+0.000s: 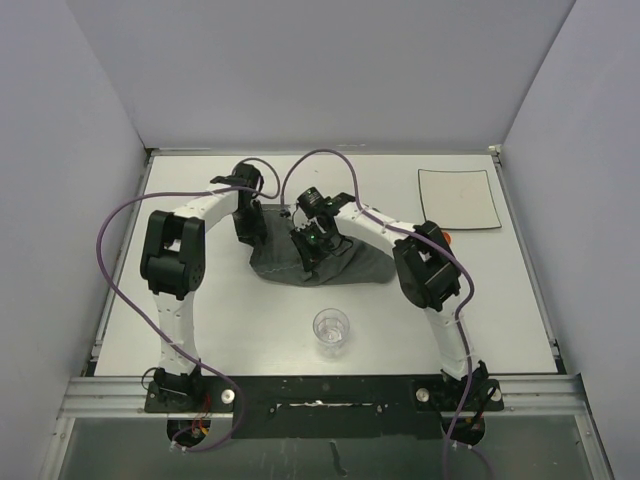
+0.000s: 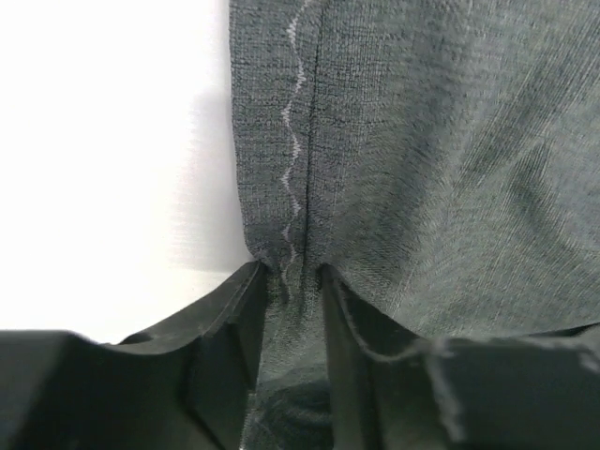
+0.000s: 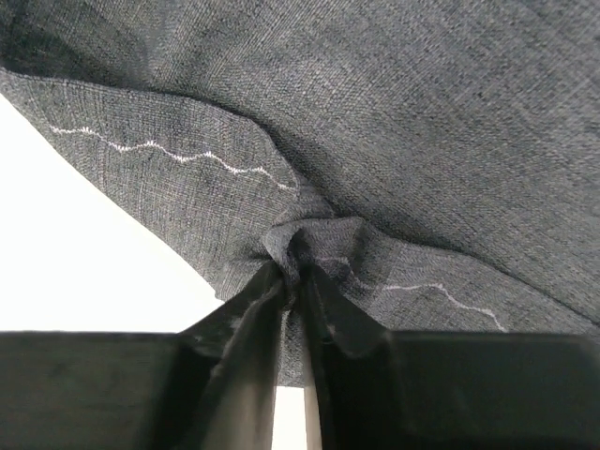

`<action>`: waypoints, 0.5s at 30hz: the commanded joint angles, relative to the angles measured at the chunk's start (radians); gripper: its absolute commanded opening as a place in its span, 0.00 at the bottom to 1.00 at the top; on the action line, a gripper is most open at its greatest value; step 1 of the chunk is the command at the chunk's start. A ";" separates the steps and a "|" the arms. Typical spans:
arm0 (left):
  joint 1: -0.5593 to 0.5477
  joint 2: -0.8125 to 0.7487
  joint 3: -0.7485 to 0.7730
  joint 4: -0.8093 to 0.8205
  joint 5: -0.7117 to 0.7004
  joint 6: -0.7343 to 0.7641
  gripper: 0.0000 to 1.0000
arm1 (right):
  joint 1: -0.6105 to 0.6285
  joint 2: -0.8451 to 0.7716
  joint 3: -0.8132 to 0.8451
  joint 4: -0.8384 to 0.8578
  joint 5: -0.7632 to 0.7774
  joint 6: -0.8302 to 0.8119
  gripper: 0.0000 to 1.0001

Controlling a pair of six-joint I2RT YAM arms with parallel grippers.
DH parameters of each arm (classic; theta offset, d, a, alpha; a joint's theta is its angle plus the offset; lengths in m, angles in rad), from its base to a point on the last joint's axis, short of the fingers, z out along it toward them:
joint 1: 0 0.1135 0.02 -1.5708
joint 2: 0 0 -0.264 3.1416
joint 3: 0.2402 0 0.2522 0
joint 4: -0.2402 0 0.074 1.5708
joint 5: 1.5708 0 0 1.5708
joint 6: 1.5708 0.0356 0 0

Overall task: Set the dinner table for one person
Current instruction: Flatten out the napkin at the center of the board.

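Tightly, placemat [image 2: 422,141] edge (left tool [image 2: 288,272], right tool [image 3: 292,269])

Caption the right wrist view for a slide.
Stitched edge of the grey placemat bunched between the right jaws, white table below.

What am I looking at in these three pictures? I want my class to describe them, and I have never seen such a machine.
Two robot arms are bolted at the near edge of a white table. The overhead picture looks down from above and behind them. The other two come from a camera on each wrist. On the table lie a crumpled grey placemat, a clear cup and a white square plate. At the bottom of the wrist views, the left fingers pinch the placemat's stitched edge, and the right fingers pinch a bunched fold of it.
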 commanded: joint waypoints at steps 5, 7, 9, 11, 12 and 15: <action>-0.007 0.008 0.028 -0.063 0.000 0.000 0.00 | 0.002 -0.066 0.080 -0.039 0.083 0.006 0.00; -0.007 -0.007 0.041 -0.077 -0.007 0.003 0.00 | 0.002 -0.087 0.093 -0.048 0.110 0.011 0.00; -0.007 -0.028 0.055 -0.091 -0.022 0.007 0.00 | 0.002 -0.113 0.101 -0.054 0.141 0.015 0.00; -0.005 -0.047 0.075 -0.103 -0.035 0.012 0.00 | 0.002 -0.148 0.108 -0.061 0.181 0.024 0.00; -0.003 -0.055 0.090 -0.109 -0.043 0.018 0.00 | 0.002 -0.163 0.111 -0.065 0.199 0.028 0.00; -0.001 -0.084 0.157 -0.153 -0.086 0.027 0.00 | 0.003 -0.211 0.130 -0.085 0.268 0.033 0.00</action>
